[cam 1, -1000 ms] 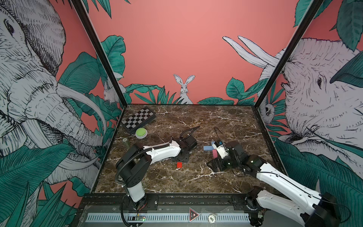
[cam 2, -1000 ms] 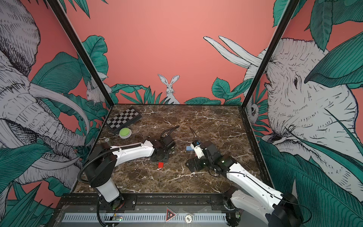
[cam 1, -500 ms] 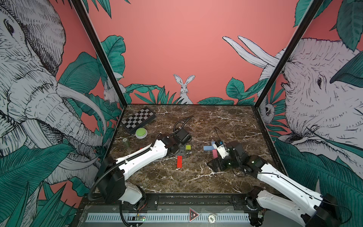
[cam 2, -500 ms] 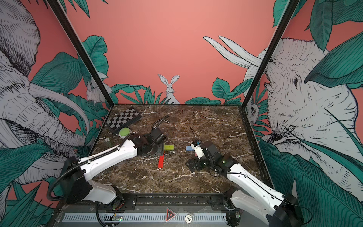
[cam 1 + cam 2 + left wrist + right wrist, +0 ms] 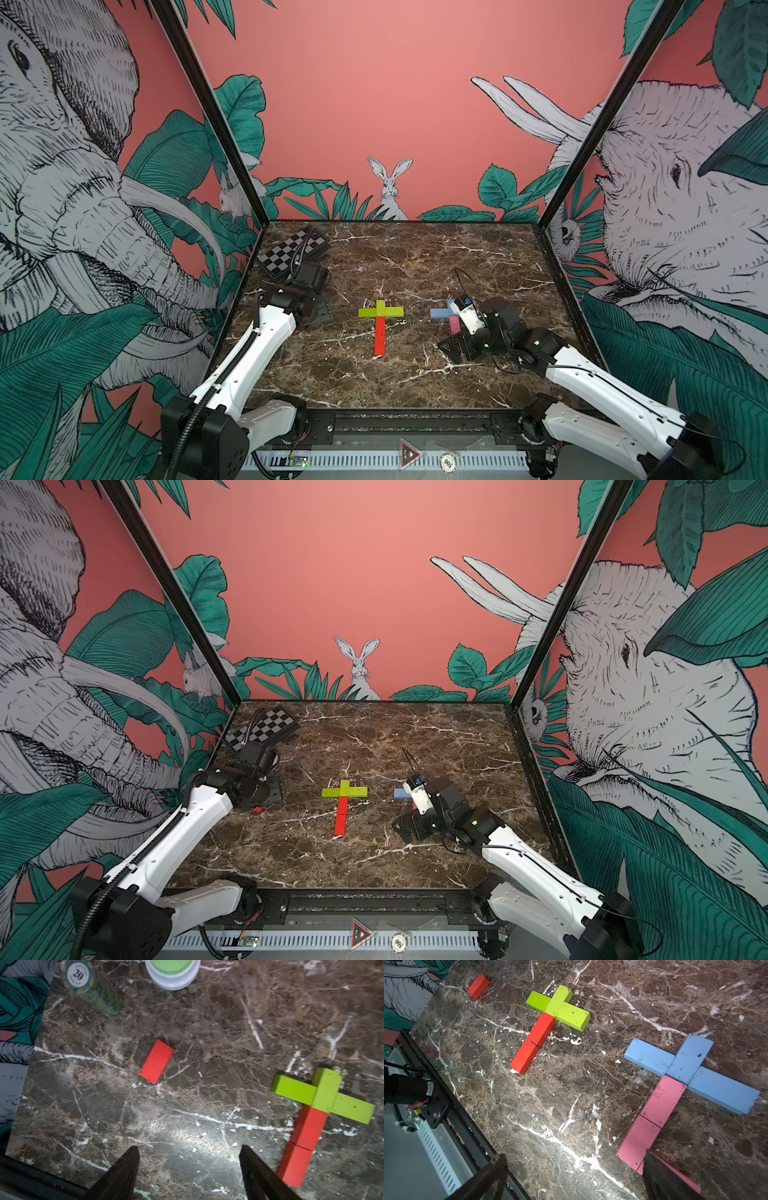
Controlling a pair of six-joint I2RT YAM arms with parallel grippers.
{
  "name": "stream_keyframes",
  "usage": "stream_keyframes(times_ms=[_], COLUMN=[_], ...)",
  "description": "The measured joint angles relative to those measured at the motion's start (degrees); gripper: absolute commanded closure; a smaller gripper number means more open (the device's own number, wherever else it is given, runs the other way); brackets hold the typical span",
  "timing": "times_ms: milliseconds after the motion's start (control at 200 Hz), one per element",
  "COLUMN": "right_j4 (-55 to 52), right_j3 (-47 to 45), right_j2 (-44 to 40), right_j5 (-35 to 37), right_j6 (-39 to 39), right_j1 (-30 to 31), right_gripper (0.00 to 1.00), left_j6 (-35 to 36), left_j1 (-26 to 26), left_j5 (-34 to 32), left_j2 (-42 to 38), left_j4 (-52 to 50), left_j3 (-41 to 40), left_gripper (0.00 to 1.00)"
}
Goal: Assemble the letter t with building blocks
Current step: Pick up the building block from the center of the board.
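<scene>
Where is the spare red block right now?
The spare red block lies flat and alone on the marble, left of the green-and-red t, just ahead of the open left end effector; the left wrist view shows it best.

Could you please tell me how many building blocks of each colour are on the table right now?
Lime green blocks: 3
Red blocks: 3
Light blue blocks: 3
Pink blocks: 3, one partly hidden by the right hand
Total: 12
</scene>
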Motion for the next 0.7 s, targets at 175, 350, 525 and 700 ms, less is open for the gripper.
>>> stream_keyframes(times_ms=[175, 350, 525, 700], right_j4=[0.59, 1.62, 1.79, 1.81], right_j3=[0.00, 0.00, 0.00, 0.00], right_j2=[0.00, 0.00, -0.04, -0.07], right_j5=[-0.81, -1.38, -1.60, -1.57], right_j6=[0.02, 0.02, -0.04, -0.24], right_j1=[0.00, 0.00, 0.00, 0.00], right_gripper=[0.02, 0.02, 0.02, 0.02], left_j6=[7.15, 14.36, 19.39, 23.26], left_j1=[7.72, 10.60, 12.13, 14.64], left_j5=[2.16, 4.59, 5.66, 6.64], left_j2=[4.57, 11.91, 20.41, 24.22], left_j4=[-0.35, 0.61, 1.29, 1.95], left_j3=[0.00, 0.26, 3.21, 5.75], left_gripper=[0.29, 0.33, 0.35, 0.40])
